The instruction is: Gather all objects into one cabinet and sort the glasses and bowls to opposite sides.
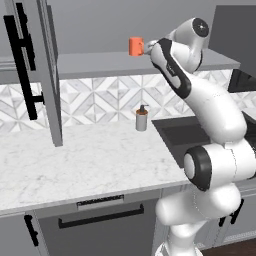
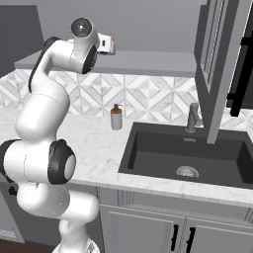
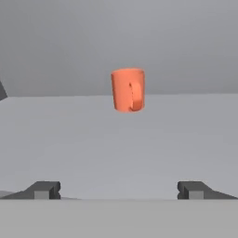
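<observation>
The orange cup (image 3: 128, 89) stands upright on the cabinet shelf (image 1: 100, 64), just ahead of the wide-open, empty end effector (image 3: 118, 190), so by my judgement 1 grasp is pending and the sorting looks barely begun.

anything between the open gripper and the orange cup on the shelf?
Nothing: in the hand view, bare grey shelf runs from the gripper to the orange cup.
</observation>
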